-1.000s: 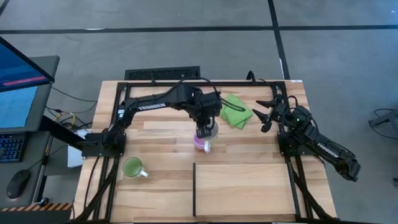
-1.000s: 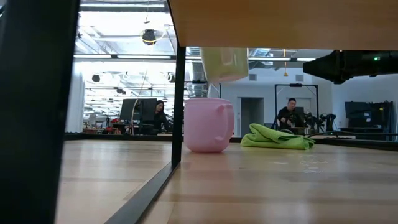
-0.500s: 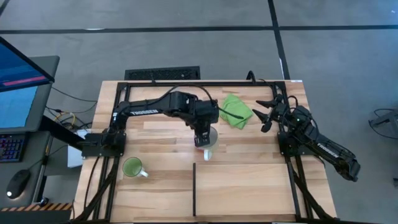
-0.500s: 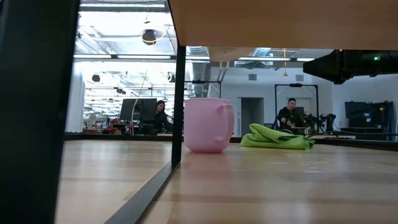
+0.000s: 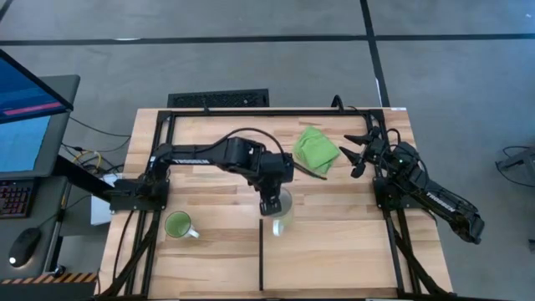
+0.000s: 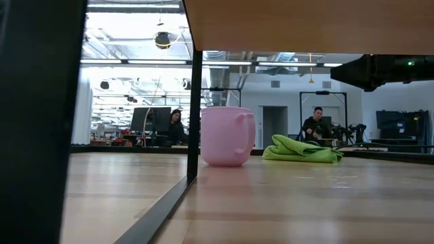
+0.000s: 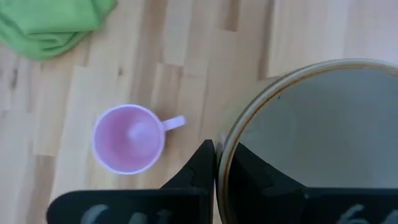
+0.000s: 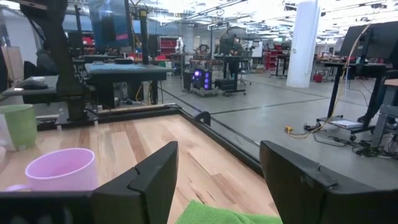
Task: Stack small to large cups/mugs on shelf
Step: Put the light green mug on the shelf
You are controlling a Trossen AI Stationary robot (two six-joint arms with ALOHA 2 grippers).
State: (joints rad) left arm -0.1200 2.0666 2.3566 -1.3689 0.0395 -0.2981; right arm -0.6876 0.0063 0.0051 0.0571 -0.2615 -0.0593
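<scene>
My left gripper is shut on a white mug, held over the middle of the table near the far end of the thin black strip that edges the shelf. A light purple mug stands upright on its base behind it, hidden under the arm in the high view. A green mug stands upright at the near left. My right gripper waits open at the far right, level, with nothing between its fingers. My left gripper pinches the white mug's rim, one finger outside the wall and one finger inside the mug. The fingers come from above, slanting down. The mug hangs below them with its mouth up, clear of the table.
A crumpled green cloth lies at the far right, close to my right gripper. Black frame rails run along the table's far edge and sides. A monitor and keyboard stand off the table's left. People sit in the room behind the table.
My left gripper has carried the white mug from above the purple mug toward the table's near edge and slightly up, still shut on it. The mug has risen out of the low view. The purple mug has stayed where it was.
</scene>
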